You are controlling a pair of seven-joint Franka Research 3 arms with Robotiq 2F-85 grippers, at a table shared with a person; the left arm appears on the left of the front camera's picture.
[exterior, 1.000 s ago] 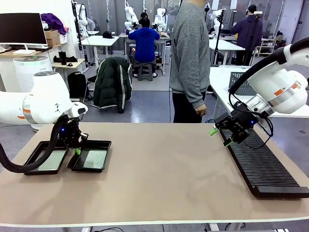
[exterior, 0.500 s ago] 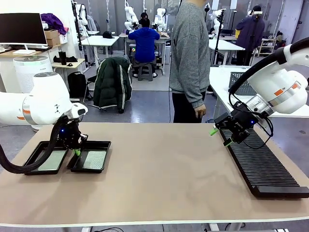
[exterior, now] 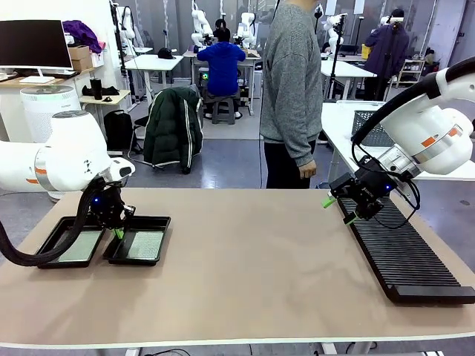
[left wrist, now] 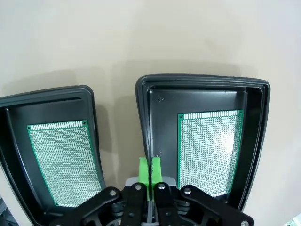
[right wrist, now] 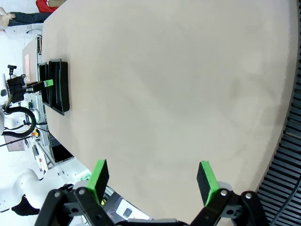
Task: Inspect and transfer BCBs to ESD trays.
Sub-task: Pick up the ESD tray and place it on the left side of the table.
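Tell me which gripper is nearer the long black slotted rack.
Right. The right gripper hovers open just above the rack's far end; the left gripper, shut, hangs over the trays across the table.

Two ESD trays [exterior: 138, 245] [exterior: 72, 242] side by side at table's [exterior: 252, 282] left, a BCB [left wrist: 210, 151] [left wrist: 64, 160] in each; slotted rack [exterior: 401, 252] along right edge.

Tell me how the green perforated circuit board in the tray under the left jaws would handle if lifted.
The thin green perforated circuit board likely stays stiff and feels light, being a flat sheet full of holes. Lying flush on the shallow black plastic tray floor, it offers little edge to grip. Its glare suggests a smooth, somewhat slippery face.
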